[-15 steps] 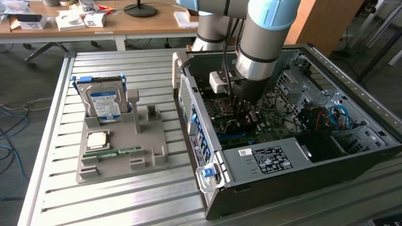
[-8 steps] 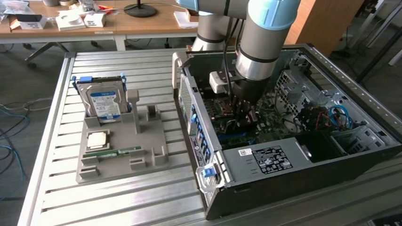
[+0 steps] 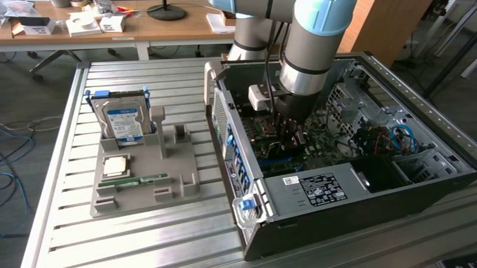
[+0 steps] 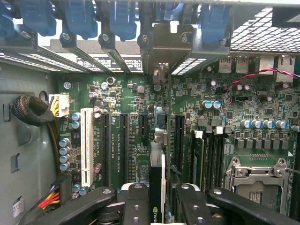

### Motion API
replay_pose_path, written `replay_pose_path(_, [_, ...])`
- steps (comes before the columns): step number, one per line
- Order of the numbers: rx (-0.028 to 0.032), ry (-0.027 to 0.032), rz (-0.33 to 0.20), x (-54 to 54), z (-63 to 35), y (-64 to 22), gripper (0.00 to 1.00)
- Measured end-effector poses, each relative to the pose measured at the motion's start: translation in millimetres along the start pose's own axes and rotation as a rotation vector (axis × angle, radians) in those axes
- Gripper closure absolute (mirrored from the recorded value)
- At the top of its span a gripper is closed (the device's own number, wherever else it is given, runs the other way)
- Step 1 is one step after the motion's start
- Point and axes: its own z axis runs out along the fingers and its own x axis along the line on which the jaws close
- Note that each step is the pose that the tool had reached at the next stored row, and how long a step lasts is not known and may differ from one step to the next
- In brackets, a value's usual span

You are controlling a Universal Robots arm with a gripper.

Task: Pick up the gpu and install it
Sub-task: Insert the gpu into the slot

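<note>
Down inside the open computer case (image 3: 350, 187), the gripper (image 4: 157, 199) pinches the gpu (image 4: 157, 180) between its jaws. The card is held edge-on over the motherboard (image 4: 126, 93), among the long black slots. In the exterior view, at nine o'clock from the case, a grey tray (image 3: 182, 192) carries a hard drive (image 3: 123, 123).

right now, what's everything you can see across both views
gpu: one, black, edge-on above the motherboard slots
motherboard: one, green, inside the case
case: one, black and grey, open, on the table
hard drive: one, silver with blue label, upright in the tray
memory stick: one, green, on its long edge in the tray
tray: one, grey, beside the case
table: one, silver, slatted
arm: one, grey and blue, reaching into the case
gripper: one, black, shut on the gpu
</note>
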Motion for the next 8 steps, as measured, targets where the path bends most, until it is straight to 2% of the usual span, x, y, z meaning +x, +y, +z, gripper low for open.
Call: replay_pose_path(8, [-0.0001,-0.001,0.0,0.1,0.5,0.0,0.74])
